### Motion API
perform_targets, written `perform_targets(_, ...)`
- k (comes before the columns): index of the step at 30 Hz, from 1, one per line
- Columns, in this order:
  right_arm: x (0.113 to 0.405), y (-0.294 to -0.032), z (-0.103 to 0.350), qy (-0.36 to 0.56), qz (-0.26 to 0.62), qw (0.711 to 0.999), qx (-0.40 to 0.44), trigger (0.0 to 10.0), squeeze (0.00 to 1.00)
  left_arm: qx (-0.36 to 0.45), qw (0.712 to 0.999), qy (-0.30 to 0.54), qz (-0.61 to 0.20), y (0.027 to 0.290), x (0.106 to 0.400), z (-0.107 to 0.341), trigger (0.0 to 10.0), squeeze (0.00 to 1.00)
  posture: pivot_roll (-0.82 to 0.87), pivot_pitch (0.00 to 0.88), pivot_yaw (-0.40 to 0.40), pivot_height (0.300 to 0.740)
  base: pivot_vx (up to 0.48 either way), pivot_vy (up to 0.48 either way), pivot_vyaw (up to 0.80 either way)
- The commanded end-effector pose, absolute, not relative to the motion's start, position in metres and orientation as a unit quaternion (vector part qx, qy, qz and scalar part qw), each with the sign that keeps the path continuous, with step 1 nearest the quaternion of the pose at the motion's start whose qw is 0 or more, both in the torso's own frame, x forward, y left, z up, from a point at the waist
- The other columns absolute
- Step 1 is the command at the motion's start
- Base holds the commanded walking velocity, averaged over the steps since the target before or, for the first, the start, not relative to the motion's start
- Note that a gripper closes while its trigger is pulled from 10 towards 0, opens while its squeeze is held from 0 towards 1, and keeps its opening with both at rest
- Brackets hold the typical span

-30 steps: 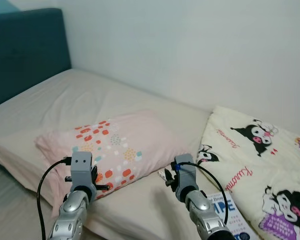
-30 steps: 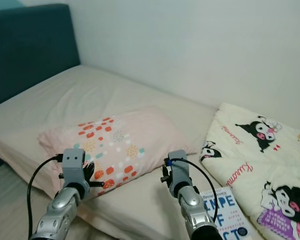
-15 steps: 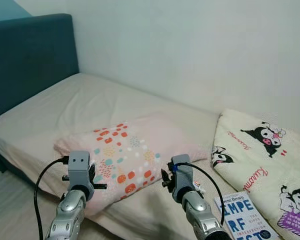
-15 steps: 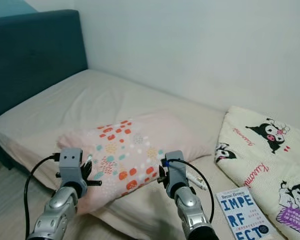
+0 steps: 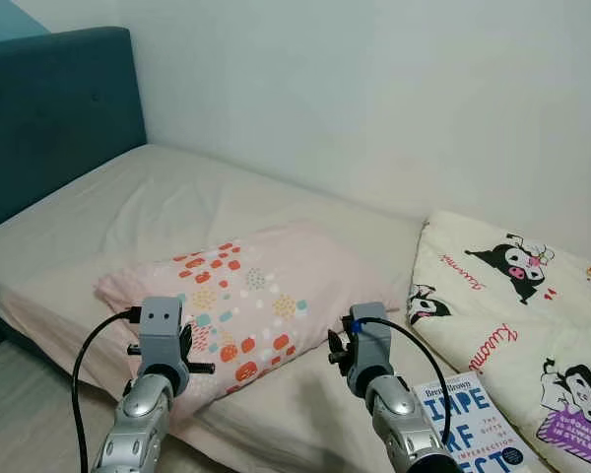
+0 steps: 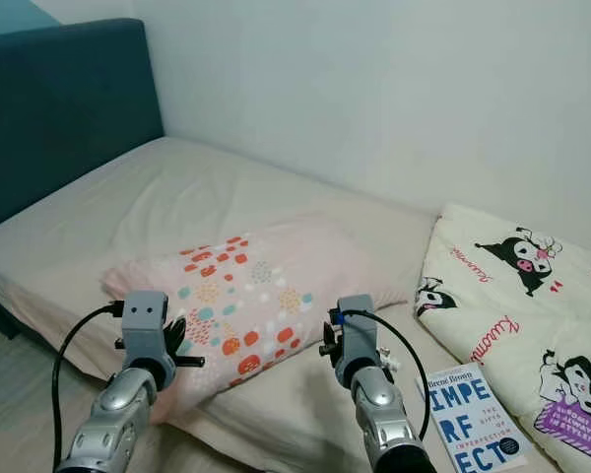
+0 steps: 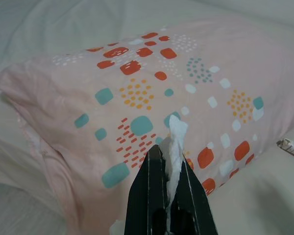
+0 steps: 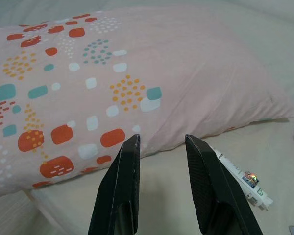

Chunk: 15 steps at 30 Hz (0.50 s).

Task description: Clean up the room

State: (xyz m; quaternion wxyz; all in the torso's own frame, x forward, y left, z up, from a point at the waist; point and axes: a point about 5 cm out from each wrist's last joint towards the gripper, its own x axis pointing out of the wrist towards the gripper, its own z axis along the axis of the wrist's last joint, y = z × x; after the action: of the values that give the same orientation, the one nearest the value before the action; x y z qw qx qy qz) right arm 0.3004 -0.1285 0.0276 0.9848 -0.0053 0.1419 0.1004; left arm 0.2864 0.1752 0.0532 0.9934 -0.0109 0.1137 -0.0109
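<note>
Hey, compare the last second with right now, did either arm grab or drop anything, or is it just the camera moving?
Mostly the camera: the whole view swung between frames, so the bed things did not move. The left gripper stays shut on the white crumpled tissue, raised over the pink pillow with orange and teal patches. The right gripper stays open and empty near the pillow's edge. The white paperback book and cartoon-print blanket lie as before.

White crumpled tissue [image 7: 176, 142] clamped upright in left pincer [image 7: 169, 169], above patterned pink pillow [image 5: 266, 286] on bed [image 5: 108, 212]
</note>
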Motion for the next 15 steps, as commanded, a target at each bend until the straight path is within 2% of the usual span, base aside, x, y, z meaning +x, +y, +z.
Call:
perform_targets(1,0.3018,-0.1329,0.0308,0.132,0.092,0.987,0.000,10.0,0.00,-0.009,0.994,0.112,-0.013,0.1726,0.2871,0.0539,10.0,0.00,0.00,0.000,-0.109,0.700,0.000,0.000,0.00)
perform_targets(15,0.3033,-0.1347,0.0321,0.130,0.090,0.987,-0.002,10.0,0.00,-0.006,0.993,0.117,-0.013,0.1734,0.2856,0.0518,10.0,0.00,0.00,0.000,-0.111,0.640,0.000,0.000,0.00)
